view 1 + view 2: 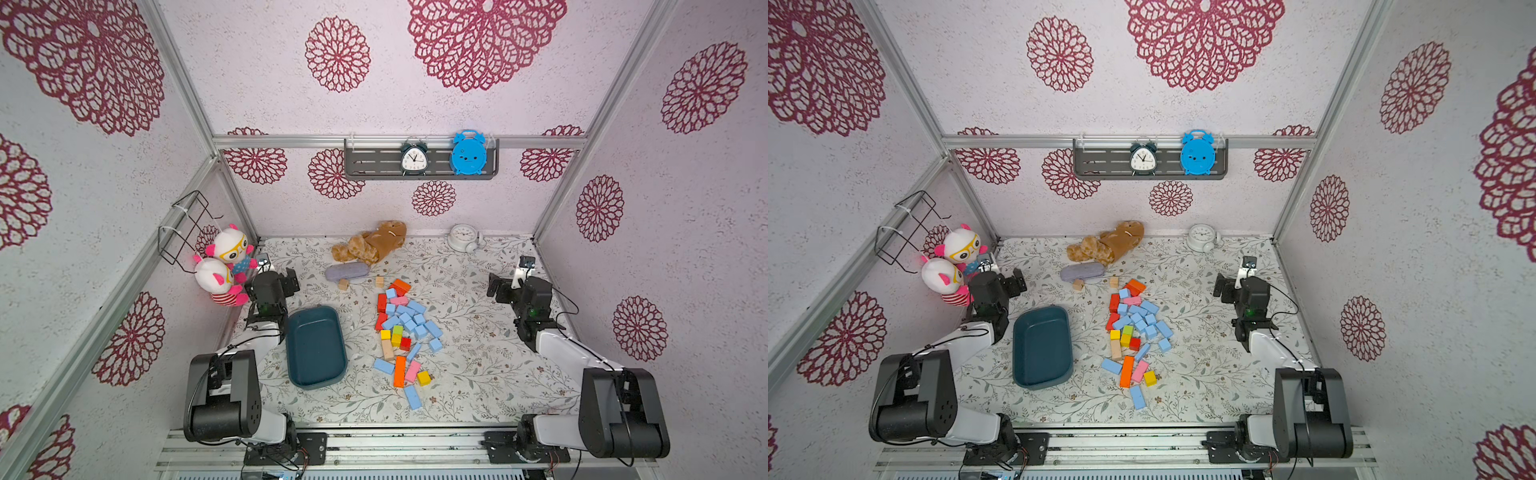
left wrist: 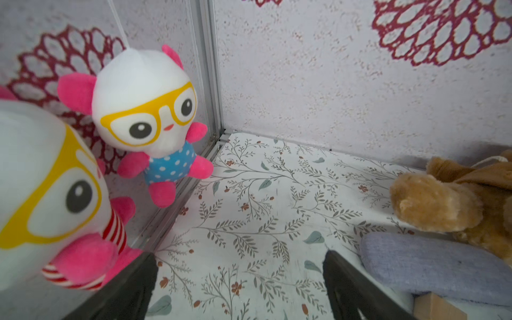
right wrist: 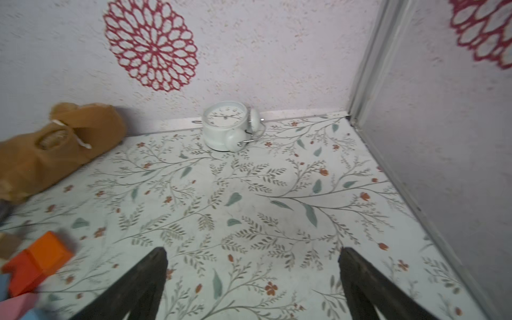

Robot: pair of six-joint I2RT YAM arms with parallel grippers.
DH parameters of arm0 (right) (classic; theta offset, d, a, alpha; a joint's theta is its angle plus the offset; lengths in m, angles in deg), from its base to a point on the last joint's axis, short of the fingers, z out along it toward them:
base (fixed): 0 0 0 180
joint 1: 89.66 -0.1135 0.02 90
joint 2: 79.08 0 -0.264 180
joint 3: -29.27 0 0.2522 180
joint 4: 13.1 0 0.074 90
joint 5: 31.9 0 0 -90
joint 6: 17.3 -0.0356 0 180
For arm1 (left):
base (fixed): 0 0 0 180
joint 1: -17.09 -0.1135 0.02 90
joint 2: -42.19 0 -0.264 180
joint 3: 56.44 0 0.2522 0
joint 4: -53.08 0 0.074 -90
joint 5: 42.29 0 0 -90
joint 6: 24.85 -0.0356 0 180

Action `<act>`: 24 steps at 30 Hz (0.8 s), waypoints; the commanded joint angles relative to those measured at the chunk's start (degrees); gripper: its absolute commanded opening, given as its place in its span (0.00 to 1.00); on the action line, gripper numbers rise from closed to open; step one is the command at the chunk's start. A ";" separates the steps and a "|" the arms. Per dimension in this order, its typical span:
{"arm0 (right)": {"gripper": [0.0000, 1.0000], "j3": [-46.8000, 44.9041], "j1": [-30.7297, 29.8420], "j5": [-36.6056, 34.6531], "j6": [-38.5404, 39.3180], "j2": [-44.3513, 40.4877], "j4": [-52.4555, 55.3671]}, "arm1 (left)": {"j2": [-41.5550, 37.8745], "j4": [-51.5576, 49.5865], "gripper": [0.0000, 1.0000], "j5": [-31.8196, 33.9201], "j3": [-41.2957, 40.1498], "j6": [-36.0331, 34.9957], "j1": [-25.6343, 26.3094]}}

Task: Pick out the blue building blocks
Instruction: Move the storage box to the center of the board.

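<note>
**Blue blocks all in the heap, both arms off at the sides with fingers wide open**

Nothing is held right now. The left fingers (image 2: pixel 349 288) are spread apart and face the back-left corner by the plush dolls (image 2: pixel 144 110). The right fingers (image 3: pixel 144 288) are just as wide and face the white clock (image 3: pixel 225 124) at the back wall.

The blue building blocks (image 1: pixel 409 320) sit mid-surface (image 1: pixel 478 374), mostly as a tight cluster of cubes with red, orange, pink, yellow, green and tan ones packed in around it.

The heap lies between the two arms and nearer the robot than either set of fingers, so whichever arm goes has to swing inward and pull back. I'd say the right arm is a bit closer to the cluster, with bare surface in between. The left arm has the dark teal tray (image 1: pixel 316 347) between it and the blocks.

A loose front blue bar (image 1: pixel 412 397) lies at the front edge of the heap, long axis roughly front-to-back. It looks like the easy first grab, taken across its short sides.

The blocks look matte and sharp-edged, and the tray is smooth with a rounded rim. The tray is empty.
</note>
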 commanded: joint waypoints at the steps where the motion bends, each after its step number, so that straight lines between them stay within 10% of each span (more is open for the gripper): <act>1: 0.99 0.53 -1.89 8.69 -8.09 -2.84 11.53 | -0.85 -23.43 0.97 -6.96 8.92 -5.37 0.05; 10: 0.97 0.92 -26.36 6.60 -14.86 -2.01 6.46 | -3.36 -48.44 0.99 -21.30 12.30 -27.21 0.44; 24: 0.93 5.47 -35.88 4.21 -19.49 8.98 0.06 | 11.31 -36.65 0.98 -4.74 14.09 -37.86 11.12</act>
